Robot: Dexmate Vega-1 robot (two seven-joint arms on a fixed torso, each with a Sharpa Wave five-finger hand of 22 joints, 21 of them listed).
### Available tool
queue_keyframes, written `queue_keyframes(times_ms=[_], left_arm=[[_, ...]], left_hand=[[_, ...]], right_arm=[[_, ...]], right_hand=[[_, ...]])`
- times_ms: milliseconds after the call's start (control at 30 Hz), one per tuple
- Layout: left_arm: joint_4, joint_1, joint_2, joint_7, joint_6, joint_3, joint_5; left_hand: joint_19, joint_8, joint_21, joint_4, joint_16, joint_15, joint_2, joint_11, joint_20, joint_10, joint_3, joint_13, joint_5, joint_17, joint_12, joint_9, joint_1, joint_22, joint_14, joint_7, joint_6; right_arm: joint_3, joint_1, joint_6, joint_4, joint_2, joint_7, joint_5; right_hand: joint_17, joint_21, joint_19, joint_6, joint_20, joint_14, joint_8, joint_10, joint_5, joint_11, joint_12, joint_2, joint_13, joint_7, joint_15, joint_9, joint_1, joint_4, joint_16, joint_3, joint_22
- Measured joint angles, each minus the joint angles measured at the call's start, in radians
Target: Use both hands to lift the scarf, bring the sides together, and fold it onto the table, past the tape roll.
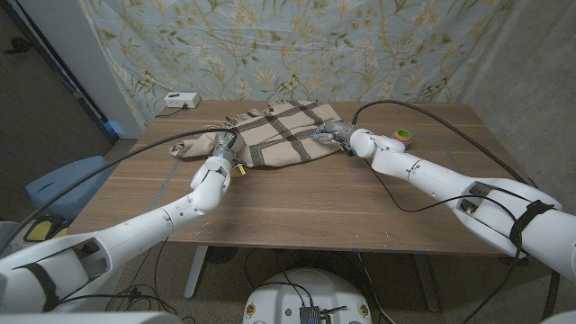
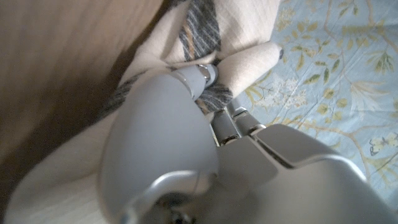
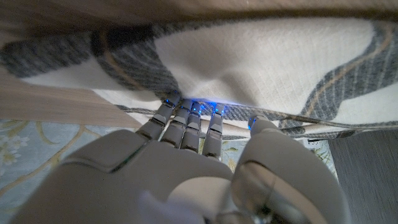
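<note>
1. The wooden table (image 1: 315, 207) is a broad rectangle of brown grained boards. Behind it hangs a pale blue cloth backdrop (image 1: 378, 45) printed with yellow-green floral sprigs.
2. The scarf (image 1: 279, 135) lies at the table's far middle. It is a soft woven cloth, cream with dark grey plaid bands and thin tan lines, rumpled into folds, with a fringe along its far left edge.
3. The left hand (image 1: 220, 153), smooth grey-white shell, is at the scarf's left end. In the left wrist view its fingers (image 2: 208, 73) are closed on a bunched fold of the cloth.
4. The right hand (image 1: 337, 137) is at the scarf's right end. In the right wrist view its fingertips (image 3: 186, 112), lit blue, are tucked under the cloth's edge with the thumb beside them, closing on it.
5. A small white box (image 1: 181, 100) sits at the table's far left corner.
6. The tape roll (image 1: 401, 137), a small round multicoloured ring, lies just right of the right hand.
</note>
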Motion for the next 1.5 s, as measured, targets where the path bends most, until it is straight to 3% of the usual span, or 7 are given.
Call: queue_keyframes(times_ms=[400,467,600,633,667,833,1500], left_arm=[[0.013,-0.091,0.077,0.162,-0.150,0.022,0.069],[0.010,-0.104,0.087,0.210,-0.215,0.023,0.106],[0.002,-0.135,0.103,0.210,-0.215,0.023,0.106],[0.002,-0.138,0.104,0.210,-0.215,0.023,0.106],[-0.001,-0.150,0.109,0.267,-0.297,0.023,0.163],[-0.005,-0.179,0.117,0.300,-0.346,0.024,0.199],[-0.010,-0.217,0.126,0.345,-0.411,0.026,0.247]], left_hand=[[-0.027,0.065,0.057,0.002,0.020,-0.006,-0.009,-0.003,0.002,0.000,0.018,0.113,0.014,0.082,0.029,0.096,-0.009,-0.047,0.006,0.016,-0.016],[-0.027,0.072,0.064,0.002,0.023,-0.006,-0.009,-0.005,0.002,-0.002,0.018,0.126,0.014,0.089,0.035,0.108,-0.009,-0.054,0.006,0.016,-0.016],[-0.036,0.083,0.074,0.003,0.023,-0.006,-0.009,-0.004,0.003,-0.004,0.020,0.145,0.014,0.104,0.036,0.124,-0.009,-0.064,0.006,0.020,-0.020],[-0.037,0.084,0.076,0.004,0.023,-0.006,-0.009,-0.007,0.001,-0.004,0.021,0.151,0.014,0.107,0.036,0.129,-0.009,-0.067,0.006,0.020,-0.020],[-0.037,0.084,0.080,0.004,0.023,-0.006,-0.009,-0.011,0.001,-0.004,0.022,0.156,0.014,0.111,0.041,0.131,-0.009,-0.071,0.006,0.020,-0.020],[-0.038,0.091,0.085,0.003,0.023,-0.006,-0.009,-0.016,0.002,-0.006,0.023,0.163,0.014,0.115,0.042,0.136,-0.009,-0.073,0.006,0.021,-0.021],[-0.038,0.091,0.085,0.003,0.024,-0.006,-0.009,-0.016,0.002,-0.006,0.023,0.163,0.014,0.115,0.042,0.136,-0.009,-0.075,0.006,0.021,-0.022]], right_arm=[[-0.023,-0.003,-0.002,-0.015,-0.011,0.036,-0.038],[-0.038,-0.001,-0.002,-0.024,-0.013,0.042,-0.049],[-0.038,-0.001,-0.002,-0.024,-0.013,0.055,-0.078],[-0.061,0.000,-0.001,-0.034,-0.015,0.059,-0.087],[-0.070,0.000,0.000,-0.037,-0.015,0.062,-0.092],[-0.092,0.001,0.013,-0.044,-0.015,0.073,-0.123],[-0.119,0.001,0.024,-0.048,-0.014,0.073,-0.160]], right_hand=[[-0.012,-0.001,0.012,0.077,-0.013,0.055,0.021,0.087,0.004,-0.018,0.028,0.001,-0.005,0.024,-0.002,0.000,-0.001,0.000,0.019,0.015,-0.001],[-0.014,-0.001,0.012,0.107,-0.013,0.076,0.026,0.114,0.004,-0.017,0.036,0.011,-0.007,0.026,-0.003,0.000,-0.011,0.008,0.024,0.025,-0.001],[-0.018,-0.001,0.013,0.145,-0.013,0.084,0.035,0.146,0.004,-0.021,0.039,0.025,-0.009,0.027,-0.002,-0.006,-0.025,0.024,0.043,0.040,-0.001],[-0.018,-0.001,0.013,0.148,-0.013,0.084,0.035,0.150,0.004,-0.021,0.039,0.025,-0.010,0.027,-0.002,-0.008,-0.025,0.027,0.045,0.044,-0.001],[-0.018,-0.001,0.013,0.150,-0.013,0.084,0.035,0.152,0.004,-0.023,0.039,0.028,-0.010,0.028,-0.002,-0.009,-0.028,0.029,0.045,0.046,-0.001],[-0.018,-0.001,0.013,0.150,-0.013,0.084,0.035,0.154,0.004,-0.021,0.041,0.030,-0.010,0.028,-0.002,-0.012,-0.030,0.029,0.045,0.046,-0.001],[-0.017,0.000,0.016,0.149,-0.017,0.085,0.035,0.153,0.004,-0.021,0.037,0.030,-0.010,0.028,-0.003,-0.073,-0.030,0.029,0.042,0.046,-0.001]])
